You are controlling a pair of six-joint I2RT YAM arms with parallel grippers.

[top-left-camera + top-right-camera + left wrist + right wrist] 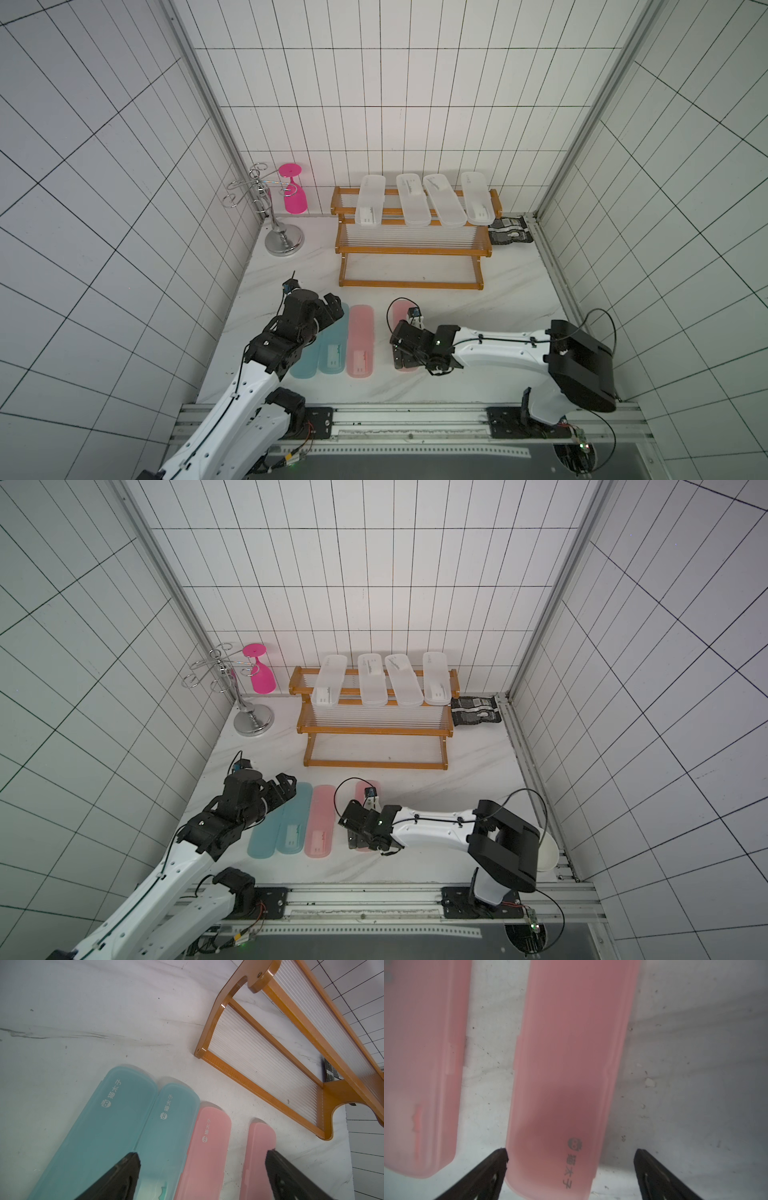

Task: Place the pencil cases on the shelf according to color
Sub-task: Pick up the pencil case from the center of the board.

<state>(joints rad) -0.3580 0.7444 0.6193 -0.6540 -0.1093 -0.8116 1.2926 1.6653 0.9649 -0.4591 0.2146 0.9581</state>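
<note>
**Top views:** Four clear-white cases (409,199) are seen laid across the top tier of the shelf (411,249), and its lower tiers are bare. On the table in front, two teal cases (332,345), a labelled pink case (360,340) and a lone pink case (401,309) are ranged side by side, long axes pointed at the shelf. The right gripper (404,362) is hung over the lone pink case's near end, and the left gripper (336,307) over the teal pair. A wire stand (249,717), a black packet (473,710) and a white bowl (548,854) are set aside, so nothing bars the way.

**Left wrist:** The fingers (124,1174) are spread wide and empty, with teal and pink ends ahead.

**Right wrist:** The fingers (488,1174) are parted wide. The lone pink case (571,1053) is framed between them, ungripped, running lengthwise away and crowded towards one finger. This arm is judged the nearer.
</note>
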